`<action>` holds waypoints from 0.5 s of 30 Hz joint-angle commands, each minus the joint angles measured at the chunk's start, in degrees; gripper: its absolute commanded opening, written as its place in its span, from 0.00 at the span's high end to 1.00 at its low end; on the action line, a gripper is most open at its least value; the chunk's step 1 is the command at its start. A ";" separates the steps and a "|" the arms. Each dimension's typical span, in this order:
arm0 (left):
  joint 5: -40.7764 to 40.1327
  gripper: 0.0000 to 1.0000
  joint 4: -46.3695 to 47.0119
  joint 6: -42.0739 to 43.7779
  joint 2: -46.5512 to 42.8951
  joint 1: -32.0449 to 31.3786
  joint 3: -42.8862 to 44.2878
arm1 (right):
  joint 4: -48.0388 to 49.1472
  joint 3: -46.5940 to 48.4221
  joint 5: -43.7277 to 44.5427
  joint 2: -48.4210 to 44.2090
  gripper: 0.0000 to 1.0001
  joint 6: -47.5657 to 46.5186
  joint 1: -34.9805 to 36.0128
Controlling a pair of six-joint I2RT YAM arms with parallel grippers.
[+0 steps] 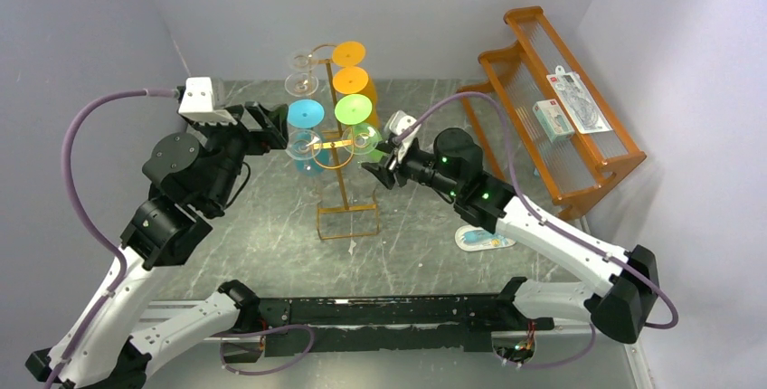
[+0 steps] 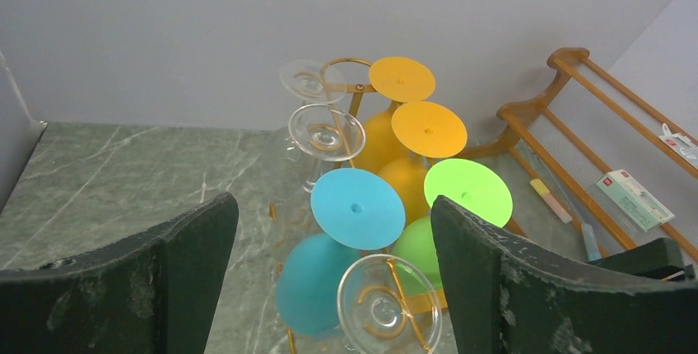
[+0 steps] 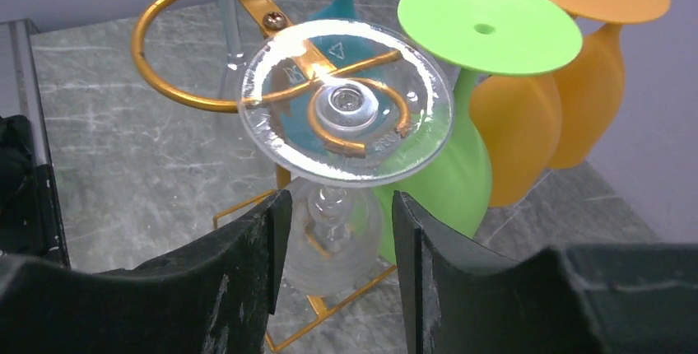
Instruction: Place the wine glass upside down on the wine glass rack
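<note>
Hanging upside down, the clear wine glass (image 3: 346,111) is seated by its foot in a ring hook on the right side of the wine glass rack (image 1: 343,181), which stands mid-bench, toward the far edge. The right gripper (image 3: 337,202) is held with its fingers parted around the glass's bowl. A sliver of the green glass (image 3: 486,25) is seen between the bowl and one finger, so no grip is shown. The left gripper (image 2: 333,206) is spread wide and empty, just left of the rack, level with the blue glass (image 2: 356,207).
</note>
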 commanded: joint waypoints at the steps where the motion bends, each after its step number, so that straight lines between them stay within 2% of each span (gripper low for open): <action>1: -0.13 0.08 -0.54 0.65 -1.69 -0.29 0.14 | -3.77 -1.48 -0.13 -4.66 0.46 0.45 0.20; 6: -7.95 0.04 -7.07 -4.60 -2.68 -0.30 0.82 | -7.04 -4.00 4.66 -12.32 0.43 2.72 0.24; 9: -10.29 0.04 -10.96 -6.17 -4.34 -0.32 0.03 | -7.57 -4.73 11.20 -17.25 0.42 5.84 0.20; 12: -10.88 0.04 -15.53 -7.10 -6.72 -0.27 -0.14 | -9.69 -3.96 21.95 -21.64 0.38 9.20 0.20; 13: -10.49 0.04 -16.75 -7.09 -7.54 -0.33 -0.04 | -10.88 -3.30 25.01 -22.91 0.31 9.79 0.23; 15: -9.19 0.04 -19.12 -7.36 -9.61 -0.29 0.15 | -13.53 -1.34 32.54 -25.20 0.09 11.22 0.24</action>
